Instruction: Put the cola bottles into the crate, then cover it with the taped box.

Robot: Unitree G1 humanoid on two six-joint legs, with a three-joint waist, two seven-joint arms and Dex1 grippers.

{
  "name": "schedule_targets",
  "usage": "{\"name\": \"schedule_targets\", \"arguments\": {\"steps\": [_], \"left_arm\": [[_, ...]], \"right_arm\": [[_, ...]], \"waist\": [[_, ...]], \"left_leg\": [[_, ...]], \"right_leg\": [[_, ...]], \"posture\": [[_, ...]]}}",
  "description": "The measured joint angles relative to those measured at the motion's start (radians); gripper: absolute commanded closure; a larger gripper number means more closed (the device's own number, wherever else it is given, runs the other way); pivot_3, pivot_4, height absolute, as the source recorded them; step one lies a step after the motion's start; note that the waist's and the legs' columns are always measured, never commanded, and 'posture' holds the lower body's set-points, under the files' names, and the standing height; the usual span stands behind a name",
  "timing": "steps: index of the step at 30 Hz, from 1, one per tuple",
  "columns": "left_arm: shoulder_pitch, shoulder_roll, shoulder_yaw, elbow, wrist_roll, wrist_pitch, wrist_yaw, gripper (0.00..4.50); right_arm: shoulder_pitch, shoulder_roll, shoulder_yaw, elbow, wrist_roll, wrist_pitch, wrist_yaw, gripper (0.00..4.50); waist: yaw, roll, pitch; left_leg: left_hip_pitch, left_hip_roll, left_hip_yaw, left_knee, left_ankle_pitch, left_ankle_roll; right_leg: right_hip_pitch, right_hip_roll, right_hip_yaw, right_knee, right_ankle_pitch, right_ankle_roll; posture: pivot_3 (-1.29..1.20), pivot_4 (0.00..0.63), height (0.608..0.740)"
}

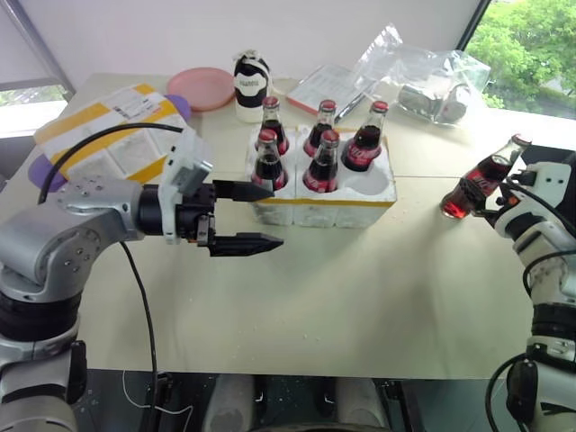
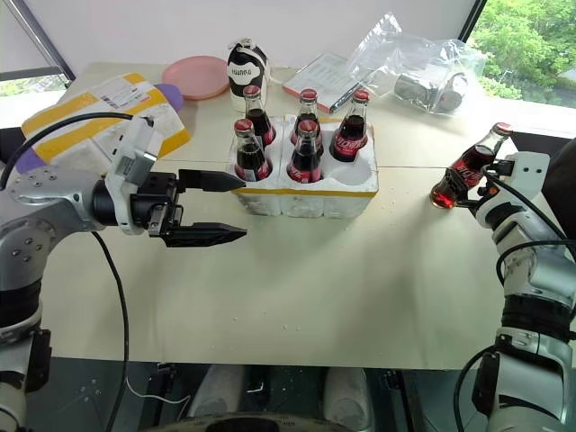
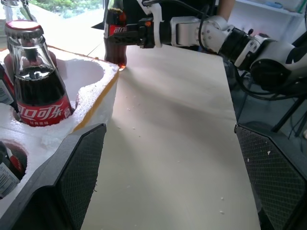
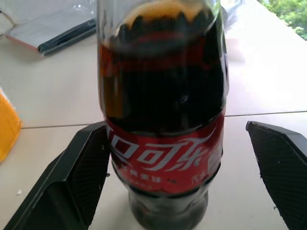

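On the pale tabletop, five dark glass cola bottles (image 1: 322,165) with red caps stand in the low white styrofoam crate (image 1: 364,205), one near well empty. A sixth bottle (image 1: 477,184) stands upright between the right gripper's (image 4: 177,167) spread black fingers, one touching its label. The left gripper (image 1: 252,218), spread and empty, hovers beside the crate. Behind lies the yellow-taped white styrofoam box (image 1: 108,135).
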Motion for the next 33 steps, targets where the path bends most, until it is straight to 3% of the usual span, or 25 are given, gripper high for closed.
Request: {"name": "schedule_targets", "arguments": {"steps": [3,5,13,23,27,33], "left_arm": [[0.0,0.001,0.0,0.0,0.0,-0.001,0.002,0.0],[-0.001,0.001,-0.001,0.0,0.0,-0.003,0.003,0.0],[-0.001,0.001,-0.003,0.001,0.002,-0.012,0.004,0.0],[-0.001,0.003,-0.012,0.014,0.007,-0.032,0.002,0.0],[-0.007,0.003,-0.028,0.032,0.014,-0.043,0.001,0.0],[-0.008,0.008,-0.032,0.036,0.022,-0.049,0.002,0.0]], "right_arm": [[-0.02,0.004,0.001,0.038,-0.009,-0.026,0.014,0.8],[-0.028,0.007,0.007,0.055,-0.013,-0.045,0.024,1.74],[0.02,0.016,0.008,-0.024,-0.005,-0.038,0.056,1.73],[0.028,0.025,0.012,-0.524,0.249,0.214,0.107,1.73],[-0.055,0.047,0.06,-0.651,0.344,0.309,0.09,1.73],[-0.049,0.083,0.191,-0.669,0.327,0.353,0.09,1.73]], "waist": [[0.002,0.0,0.0],[0.003,0.0,0.0],[-0.001,0.001,0.001],[-0.017,0.011,0.005],[-0.019,0.011,0.005],[-0.013,0.01,0.005]], "left_leg": [[0.0,0.0,0.0,0.0,0.0,0.0],[0.0,0.0,0.001,0.0,0.0,0.0],[0.0,0.0,0.001,-0.001,0.0,0.0],[0.0,0.001,0.002,-0.002,0.001,-0.001],[0.0,0.001,0.001,-0.002,0.0,-0.001],[-0.004,0.0,0.001,-0.001,0.0,0.0]], "right_leg": [[0.0,0.0,0.0,0.0,0.0,0.0],[0.0,0.0,0.0,0.0,0.0,0.0],[-0.001,0.0,0.0,0.0,0.0,0.0],[-0.003,0.0,0.001,0.0,0.0,0.0],[-0.003,0.001,0.001,0.0,0.0,0.0],[-0.006,0.0,0.001,0.0,0.0,0.0]], "posture": [[0.0,0.15,0.74],[0.0,0.15,0.74],[0.0,0.15,0.74],[0.0,0.15,0.74],[0.0,0.15,0.74],[0.0,0.15,0.74]]}}
